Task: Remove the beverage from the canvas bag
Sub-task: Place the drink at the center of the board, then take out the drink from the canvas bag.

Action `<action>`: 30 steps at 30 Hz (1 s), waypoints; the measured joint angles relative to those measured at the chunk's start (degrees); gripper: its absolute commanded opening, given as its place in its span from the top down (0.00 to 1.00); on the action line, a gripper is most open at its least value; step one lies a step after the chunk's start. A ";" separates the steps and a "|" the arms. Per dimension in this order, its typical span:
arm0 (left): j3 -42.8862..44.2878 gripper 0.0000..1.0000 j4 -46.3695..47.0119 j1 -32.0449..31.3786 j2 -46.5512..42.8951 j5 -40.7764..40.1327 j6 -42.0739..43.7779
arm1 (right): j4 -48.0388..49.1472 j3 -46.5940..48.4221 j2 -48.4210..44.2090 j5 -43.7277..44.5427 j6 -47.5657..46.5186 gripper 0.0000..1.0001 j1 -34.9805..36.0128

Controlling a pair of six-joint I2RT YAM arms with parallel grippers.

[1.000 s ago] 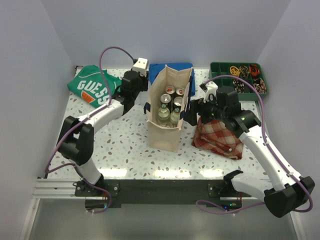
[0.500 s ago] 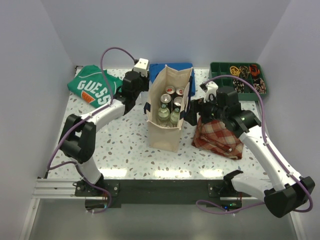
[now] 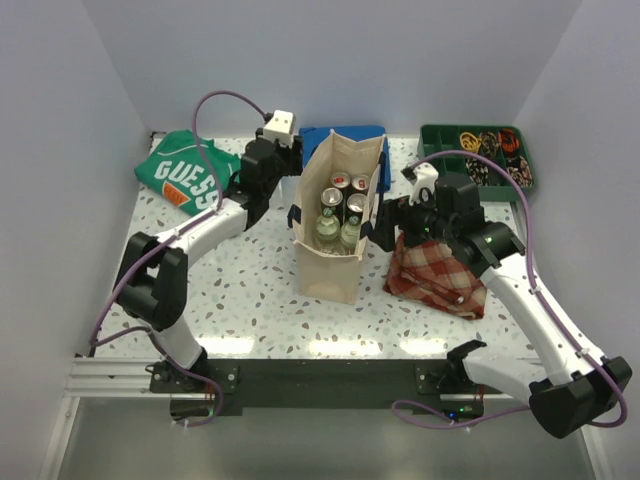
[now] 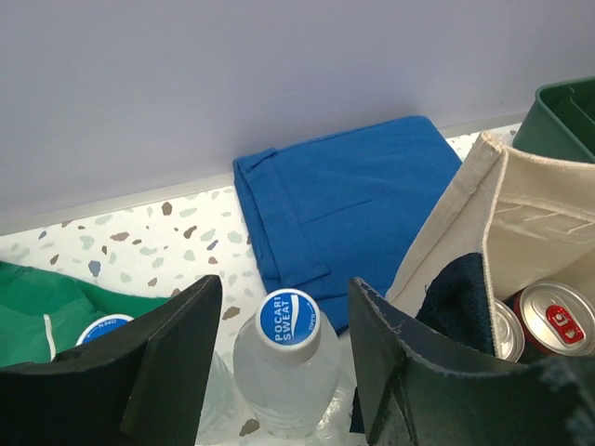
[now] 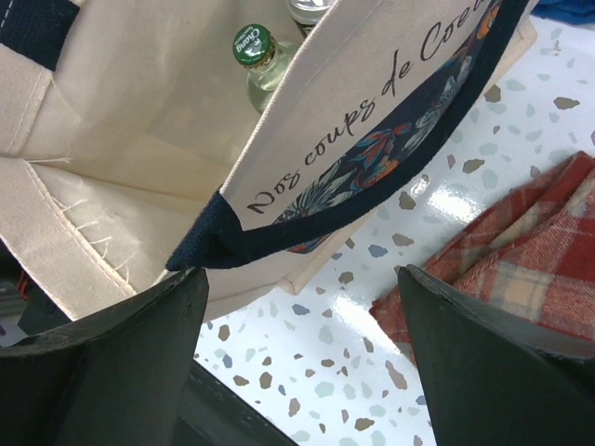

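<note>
right fingers (image 5: pixel 102 372) beside canvas bag (image 3: pixel 330 265) with cans (image 3: pixel 355 204)

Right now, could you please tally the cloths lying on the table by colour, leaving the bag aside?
Green shirt: 1
Blue cloth: 1
Red plaid cloth: 1
Total: 3

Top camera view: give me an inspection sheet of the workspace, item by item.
Surface: speckled table, glossy.
Job's things: canvas bag upright and open; cans and bottles inside; a Pocari Sweat bottle stands outside.
Clutter: green shirt, blue cloth, red plaid cloth, green tray.
Pincers: left pincer open, that bottle seen between its fingers; right pincer open at the bag's navy strap.
Cables: purple cable looping off each arm.
Surroundings: plain white walls.
</note>
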 measured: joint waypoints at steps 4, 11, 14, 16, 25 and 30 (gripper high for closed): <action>0.00 0.30 0.22 0.00 -1.03 -0.35 0.11 | 0.00 0.00 -0.22 0.00 0.00 0.12 0.02; 0.07 0.13 -1.03 0.00 -4.98 -1.36 0.50 | 0.02 0.00 -0.22 0.02 0.04 0.12 0.02; 0.98 0.07 -2.36 0.00 -8.11 -1.33 0.66 | 0.09 0.00 -0.24 0.02 0.07 0.11 0.02; 2.38 0.05 -3.80 0.00 -10.01 -0.90 1.16 | 0.13 0.00 -0.31 0.07 0.15 0.11 0.00; 18.95 0.00 -18.93 0.07 -14.32 11.50 3.45 | 1.27 0.00 -1.95 1.25 2.84 0.10 0.00; 25.35 0.00 -28.98 0.07 -14.73 23.34 3.39 | 3.41 0.00 -3.21 1.68 6.84 0.07 0.02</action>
